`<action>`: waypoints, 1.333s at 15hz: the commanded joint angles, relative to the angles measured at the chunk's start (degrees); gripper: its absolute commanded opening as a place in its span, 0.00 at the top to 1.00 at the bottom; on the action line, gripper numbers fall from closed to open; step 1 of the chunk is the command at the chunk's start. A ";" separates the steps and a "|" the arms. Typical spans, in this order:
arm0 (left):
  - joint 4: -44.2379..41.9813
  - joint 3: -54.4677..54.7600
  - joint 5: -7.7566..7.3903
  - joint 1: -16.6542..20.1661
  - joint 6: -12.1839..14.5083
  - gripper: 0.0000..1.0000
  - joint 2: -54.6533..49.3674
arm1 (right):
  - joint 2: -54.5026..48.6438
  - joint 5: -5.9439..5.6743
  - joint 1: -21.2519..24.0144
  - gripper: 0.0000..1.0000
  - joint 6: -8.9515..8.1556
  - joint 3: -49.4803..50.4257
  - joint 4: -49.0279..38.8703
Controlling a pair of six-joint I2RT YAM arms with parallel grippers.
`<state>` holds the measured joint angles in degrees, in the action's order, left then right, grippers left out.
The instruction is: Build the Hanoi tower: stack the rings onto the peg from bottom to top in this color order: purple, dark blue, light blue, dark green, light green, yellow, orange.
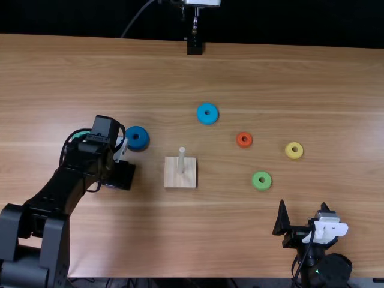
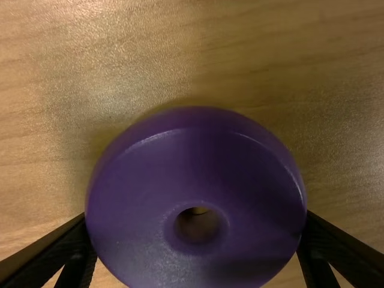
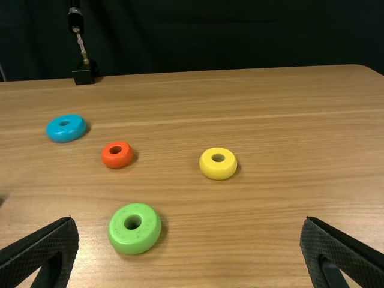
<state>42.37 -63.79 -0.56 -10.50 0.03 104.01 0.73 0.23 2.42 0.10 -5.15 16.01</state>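
1. Partly hidden under the left arm, to one side of its fingers: look for the dark green ring. Could get knocked by a low swing.
2. At the left gripper: fingers clamped on opposite sides of the purple ring, hole facing the camera. Could slip or tilt, if gripped off its middle.
3. Just beyond the left fingers: dark blue ring. Could be clipped on the way to the peg.
4. Between both pairs of fingers: bare peg on its wooden base. Could jam or shove the base, if lowered with hole and peg out of line.
5. Ahead of the right fingers: light blue ring farthest, then orange ring, light green ring near, yellow ring.
6. At the right gripper: fingers wide apart, empty. Could bump light green, if moved in low.
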 commanded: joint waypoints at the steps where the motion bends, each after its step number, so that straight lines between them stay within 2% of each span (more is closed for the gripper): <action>1: 1.51 -1.34 0.03 -0.66 0.60 1.00 -2.49 | -0.73 0.19 0.92 0.00 0.11 4.36 2.40; 3: 6.36 -5.03 0.03 -0.48 0.18 1.00 -4.51 | -0.73 0.19 0.92 0.00 0.11 4.36 2.40; 7: 21.65 -15.14 0.03 -0.31 -0.03 1.00 -6.62 | -0.73 0.19 0.92 0.00 0.11 4.36 2.30; 11: 30.30 -26.03 0.03 -0.66 -0.24 1.00 -8.56 | -0.73 0.19 0.92 0.00 0.11 4.36 2.30; 15: 36.52 -35.18 0.03 -5.76 -0.77 1.00 -8.21 | -0.73 0.19 0.92 0.00 0.11 4.36 2.30; 18: 37.05 -39.92 0.14 -9.62 -5.31 1.00 -7.77 | -0.73 0.19 0.92 0.00 0.11 4.36 2.30; 20: 36.84 -42.56 0.03 -11.47 -5.62 1.00 -7.24 | -0.73 0.19 0.92 0.00 0.11 4.36 2.40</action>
<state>79.31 -104.07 -0.43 -21.45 -4.12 97.06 0.73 0.23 2.42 0.10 -5.15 16.03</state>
